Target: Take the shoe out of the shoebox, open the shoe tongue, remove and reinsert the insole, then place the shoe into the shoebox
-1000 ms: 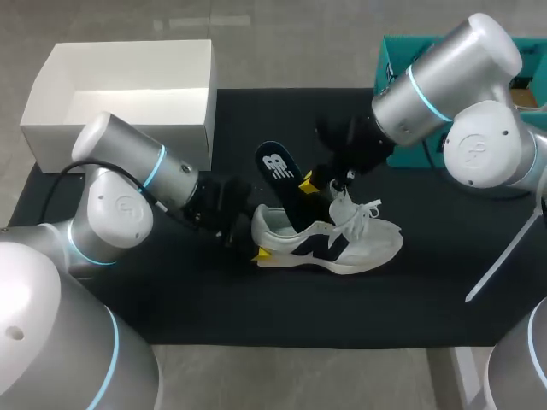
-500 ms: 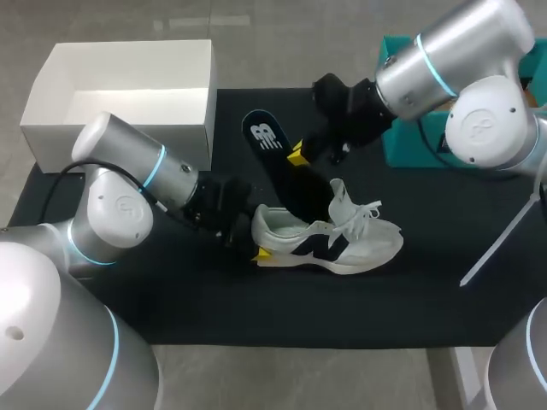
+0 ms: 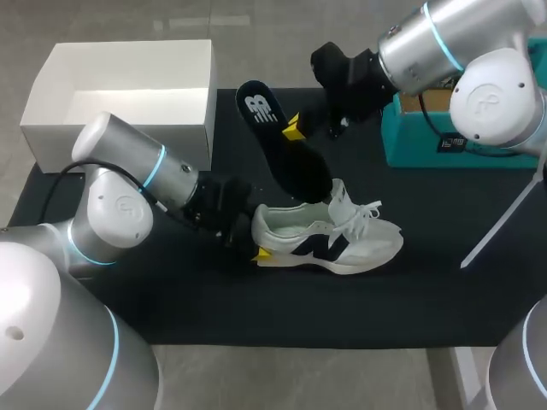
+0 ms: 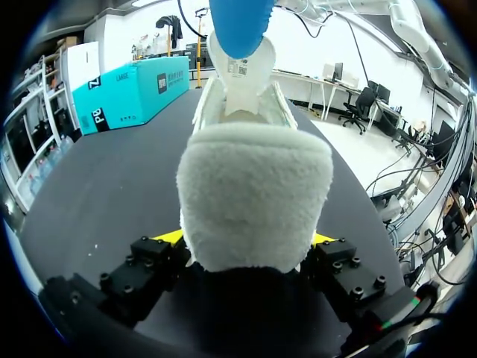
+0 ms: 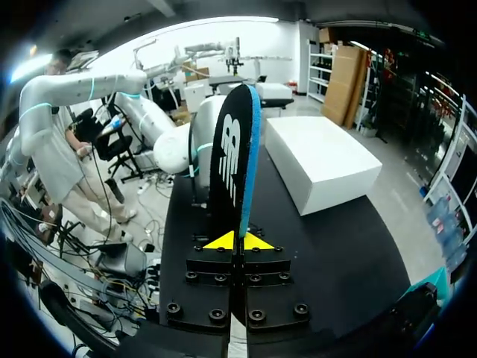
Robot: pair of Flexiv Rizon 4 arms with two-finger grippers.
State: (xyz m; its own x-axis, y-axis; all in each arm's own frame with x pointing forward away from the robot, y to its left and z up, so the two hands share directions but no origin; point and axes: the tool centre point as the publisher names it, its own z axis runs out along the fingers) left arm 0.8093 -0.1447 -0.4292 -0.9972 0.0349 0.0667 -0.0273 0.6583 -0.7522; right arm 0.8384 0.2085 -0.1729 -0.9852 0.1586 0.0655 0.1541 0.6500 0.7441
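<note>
A white sneaker (image 3: 333,237) with a dark side logo lies on its sole in the middle of the black mat (image 3: 171,299), toe to the right. My left gripper (image 3: 256,246) grips its fuzzy heel (image 4: 253,201), a yellow tip on each side. My right gripper (image 3: 293,130) is shut on the dark insole (image 3: 282,149) and holds it slanted above the shoe. The insole's lower end hangs just over the shoe's opening, beside the raised tongue (image 3: 339,198). In the right wrist view the insole (image 5: 235,160) stands upright between the shut fingers (image 5: 238,240). Its blue underside (image 4: 238,22) shows ahead of the left gripper (image 4: 246,242).
An open white shoebox (image 3: 128,60) stands at the mat's back left, behind my left arm; it also shows as the white shoebox (image 5: 320,160). A teal box (image 3: 453,141) sits at the back right under my right arm. A thin white rod (image 3: 504,231) crosses the mat's right edge.
My right gripper has risen and drawn back to the left with the insole, pulling its lower end up out of the shoe. The left arm and the shoe have stayed put.
</note>
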